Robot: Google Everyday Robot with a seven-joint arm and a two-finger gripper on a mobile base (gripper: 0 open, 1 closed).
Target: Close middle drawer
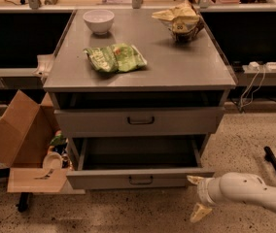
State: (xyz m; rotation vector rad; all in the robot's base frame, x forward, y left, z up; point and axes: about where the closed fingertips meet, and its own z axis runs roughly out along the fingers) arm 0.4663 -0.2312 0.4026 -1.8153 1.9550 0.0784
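Observation:
The middle drawer [140, 179] is pulled far out of the grey cabinet, showing a plain grey inside. It has a low front panel with a small black handle [141, 180] at its centre. My gripper [197, 196] is at the end of the white arm, low at the right. It sits just in front of and below the drawer's front right corner. Its two fingers are spread apart and hold nothing. One fingertip [194, 180] is close to the panel's right end. I cannot tell whether it touches.
Above is a grey drawer with a taller front panel [140, 121], slightly out. The cabinet top [177, 67] holds a white bowl [98, 21], a green chip bag [114, 58] and a crumpled bag [181, 18]. An open cardboard box [19, 130] stands on the floor at the left.

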